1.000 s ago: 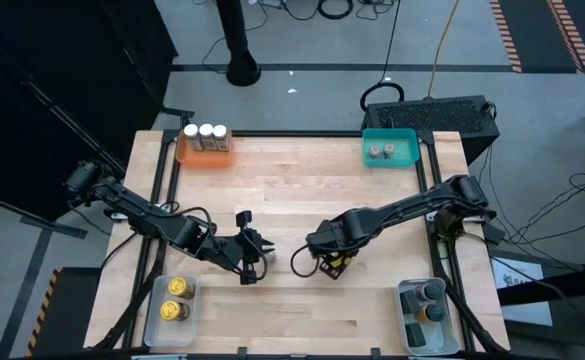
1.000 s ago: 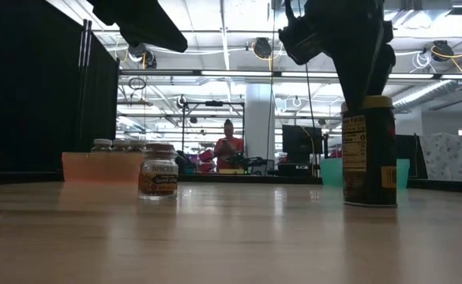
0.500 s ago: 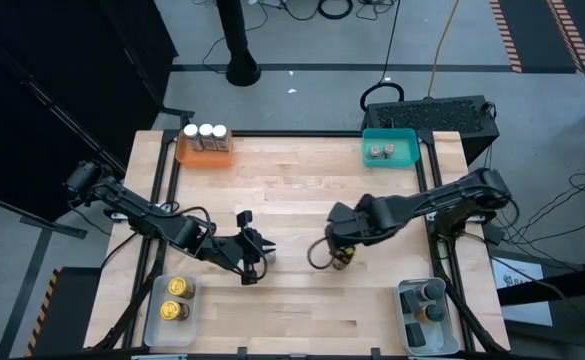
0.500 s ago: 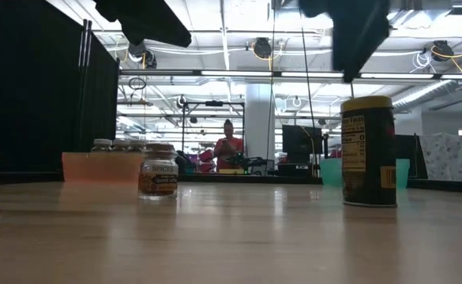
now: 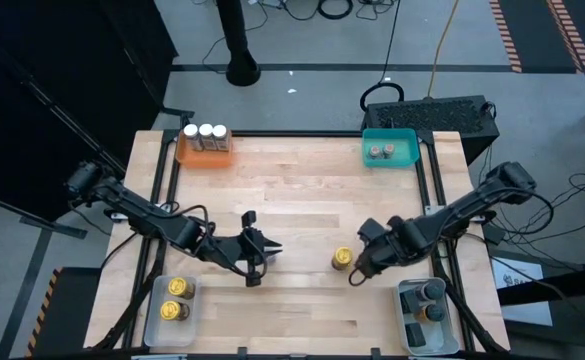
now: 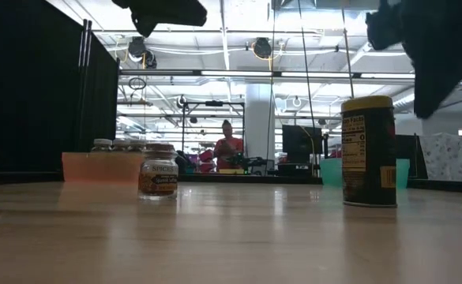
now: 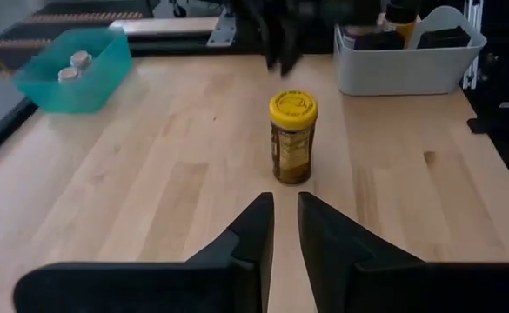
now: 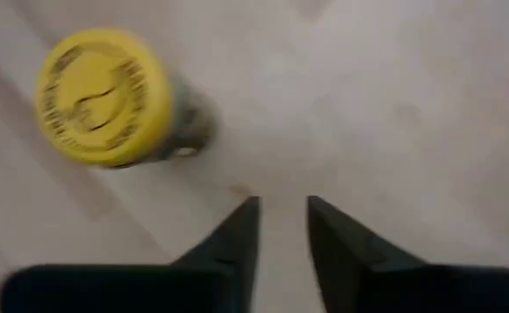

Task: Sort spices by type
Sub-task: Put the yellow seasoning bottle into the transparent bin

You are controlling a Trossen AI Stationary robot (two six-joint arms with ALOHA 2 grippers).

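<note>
Mid-worktop, I see the yellow-lidded jar [image 5: 342, 259] standing upright, axis vertical, untouched. Right claw [image 5: 357, 275] sits just beside it on its tray side, fingers narrow, empty. Left claw [image 5: 269, 250] also narrow, empty, farther off. I judge the right arm nearer.

yellow-lidded jar [image 5: 342, 259] | upright | mid-table || brown-labelled jar [image 6: 159, 171] | upright

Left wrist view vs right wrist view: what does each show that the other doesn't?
Only the left wrist view shows the teal tray with two jars, the clear tray, and the left gripper, empty, fingers nearly together. Only the right wrist view shows the right gripper empty, its fingers nearly shut. Both show the yellow-lidded jar upright, ungripped, on the table.
</note>
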